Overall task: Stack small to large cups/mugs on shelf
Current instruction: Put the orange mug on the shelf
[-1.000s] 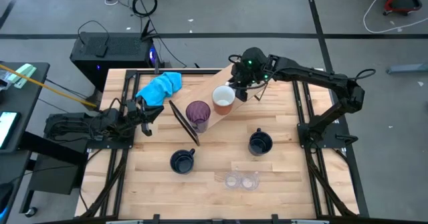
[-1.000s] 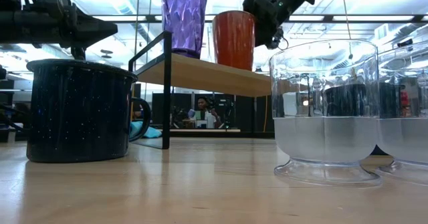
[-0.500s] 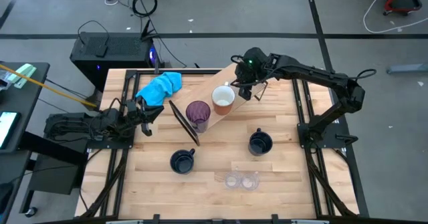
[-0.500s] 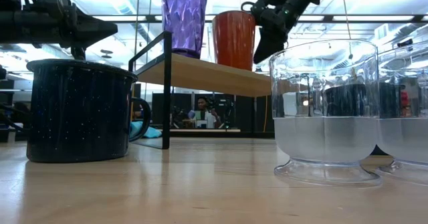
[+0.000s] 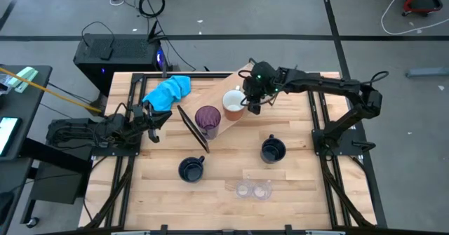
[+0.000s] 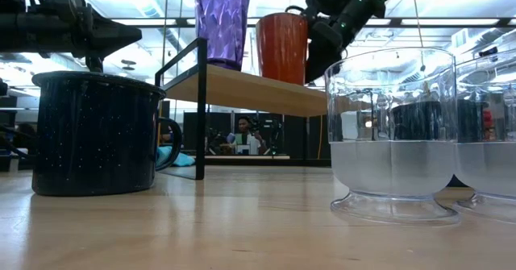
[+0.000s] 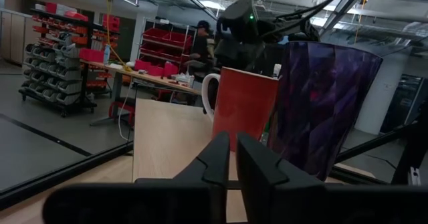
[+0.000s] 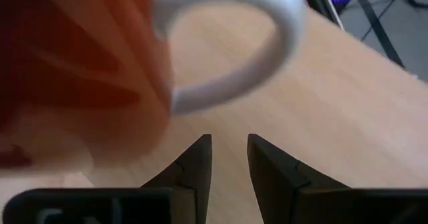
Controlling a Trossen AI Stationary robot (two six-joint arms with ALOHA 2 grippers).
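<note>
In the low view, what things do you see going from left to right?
Dark navy mug → purple tumbler → red mug → right gripper → clear cup

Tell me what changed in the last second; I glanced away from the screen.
The right tool came down and in toward the red mug on the shelf, its fingers now just by the white handle, gripping nothing. The purple tumbler, the other cups and the left tool stayed put.

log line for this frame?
right gripper: jaws open, at red mug handle | mug on shelf, beside purple tumbler | left gripper: idle
</note>
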